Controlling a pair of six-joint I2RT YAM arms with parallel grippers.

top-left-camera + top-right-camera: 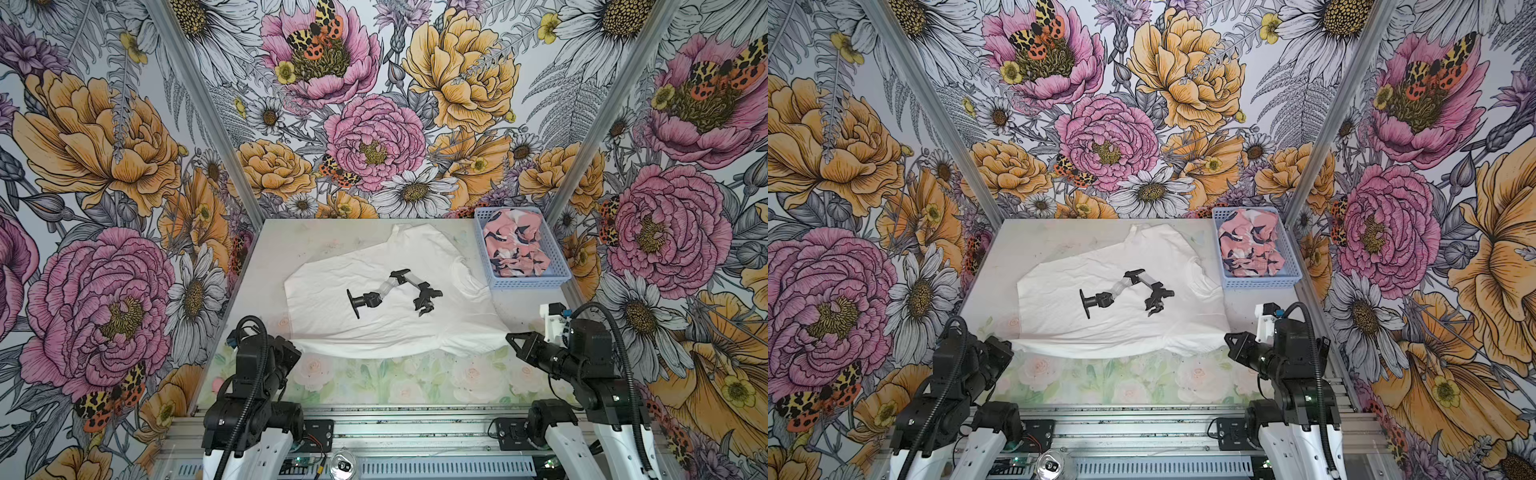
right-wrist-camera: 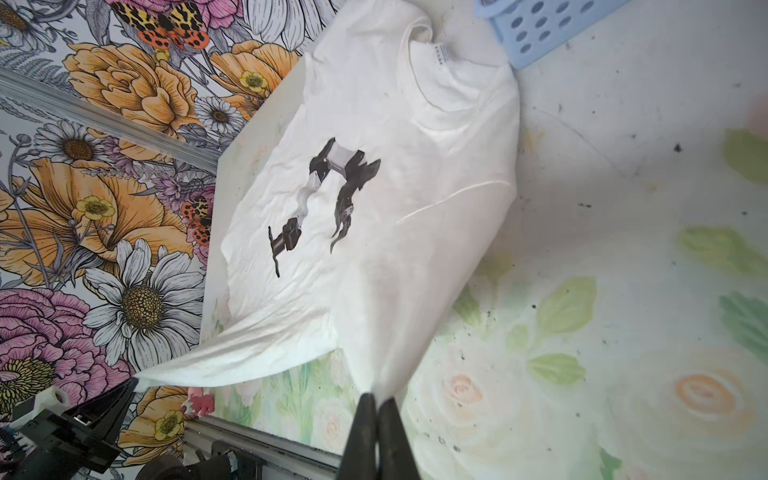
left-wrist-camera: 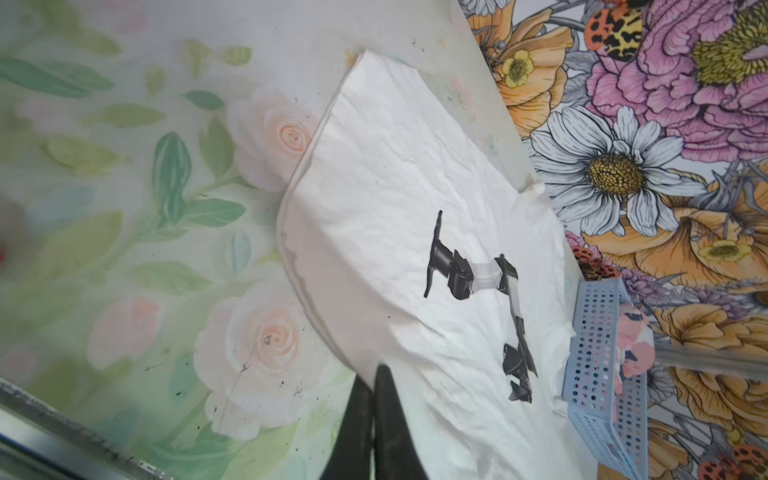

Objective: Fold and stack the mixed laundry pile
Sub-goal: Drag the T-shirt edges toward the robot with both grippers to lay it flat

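Note:
The mixed laundry pile is split in two. The white garment (image 1: 374, 328) (image 1: 1113, 328) with a black-grey graphic lies spread over the middle of the table. My left gripper (image 1: 296, 344) (image 3: 374, 372) is shut on the garment's near left corner, and my right gripper (image 1: 509, 336) (image 2: 376, 397) is shut on its near right corner. The near hem hangs stretched between them, slightly off the table. The pink garment (image 1: 515, 245) (image 1: 1250, 245) with navy-and-white blotches sits crumpled inside the basket, away from both grippers.
A light blue perforated basket (image 1: 528, 282) (image 1: 1258, 283) stands at the back right corner, next to the white garment's collar. The floral table top (image 1: 374, 382) shows bare between the hem and the metal rail at the front. Patterned walls close in three sides.

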